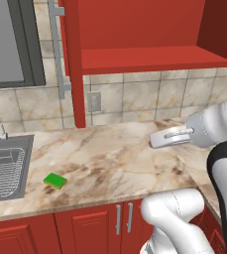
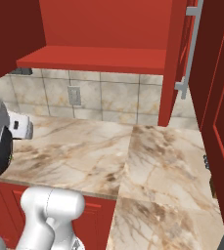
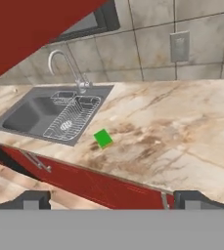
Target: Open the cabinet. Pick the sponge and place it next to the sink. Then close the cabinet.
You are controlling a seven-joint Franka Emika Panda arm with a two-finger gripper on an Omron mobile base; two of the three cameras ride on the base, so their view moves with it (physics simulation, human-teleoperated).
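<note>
The pincer (image 3: 111, 199) hangs released and empty above the worktop (image 1: 115, 158), its tips spread wide. The sponge (image 1: 55, 180) already lies flat on the marble near the front edge, just beside the sink (image 1: 8, 171), so placing looks done and closing is in hand. Farther back, the cabinet (image 1: 135, 34) stands open; its door (image 1: 71, 59) juts toward the robot. The next move calls for swinging that door shut, with bare worktop below.
</note>
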